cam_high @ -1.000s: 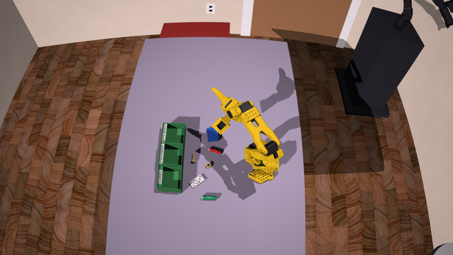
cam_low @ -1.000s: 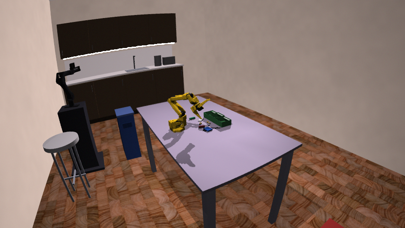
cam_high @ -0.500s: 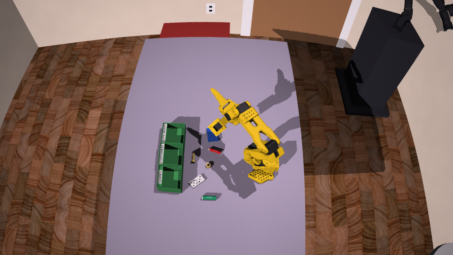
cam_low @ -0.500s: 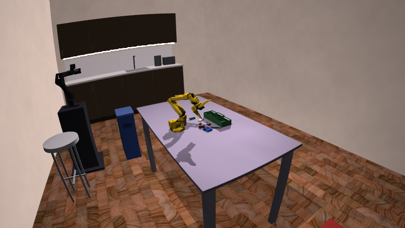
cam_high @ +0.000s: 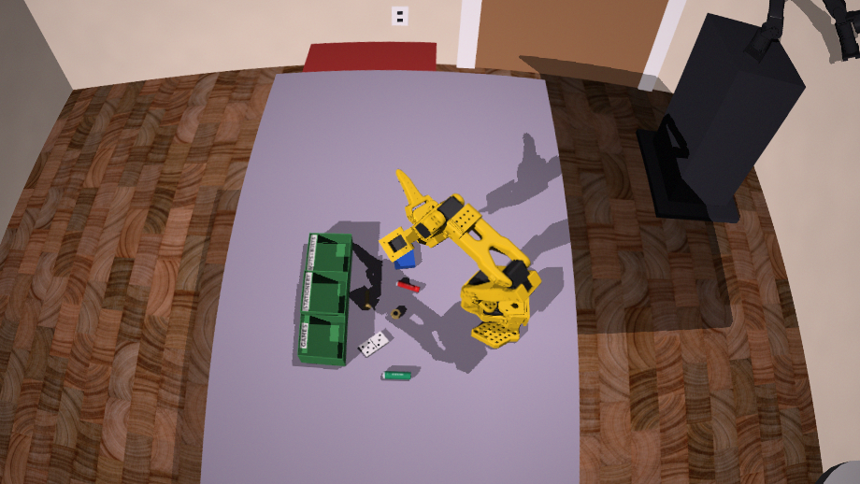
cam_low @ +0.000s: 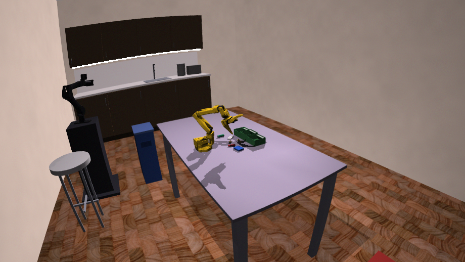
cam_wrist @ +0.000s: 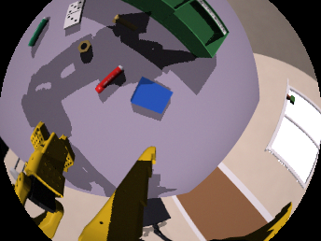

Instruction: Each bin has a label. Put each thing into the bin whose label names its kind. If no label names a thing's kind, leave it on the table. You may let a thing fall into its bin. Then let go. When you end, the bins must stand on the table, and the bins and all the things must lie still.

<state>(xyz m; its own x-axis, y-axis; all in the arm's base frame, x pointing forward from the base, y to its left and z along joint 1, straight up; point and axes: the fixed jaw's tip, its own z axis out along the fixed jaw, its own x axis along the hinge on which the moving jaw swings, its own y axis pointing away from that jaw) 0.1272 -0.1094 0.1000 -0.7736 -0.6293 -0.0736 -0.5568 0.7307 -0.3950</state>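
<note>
A green three-part bin [cam_high: 322, 361] [cam_low: 259, 142] has labels NUTS+BOLTS, STATIONERY and GAMES; nothing shows inside. A blue block [cam_high: 405, 262] [cam_low: 238, 148] [cam_wrist: 151, 96] lies on the table, partly hidden by my wrist in the top view. Beside it lies a red cylinder [cam_high: 408, 286] [cam_wrist: 109, 79] with a pale end. A brass nut [cam_high: 396, 312] [cam_wrist: 84, 46], a bolt [cam_wrist: 125, 22], a white domino [cam_high: 373, 344] [cam_wrist: 74, 14] and a green cylinder [cam_high: 396, 376] [cam_low: 220, 135] [cam_wrist: 38, 32] lie apart. My gripper [cam_low: 236, 124] [cam_wrist: 219, 177] is open and empty, above the table.
The arm's yellow base [cam_high: 496, 332] [cam_low: 203, 144] stands on the lilac table [cam_high: 391, 445] [cam_low: 276, 182], opposite the bin. The bin stands close to the bolt and domino. A black pedestal [cam_high: 722, 114] with another arm stands off the table.
</note>
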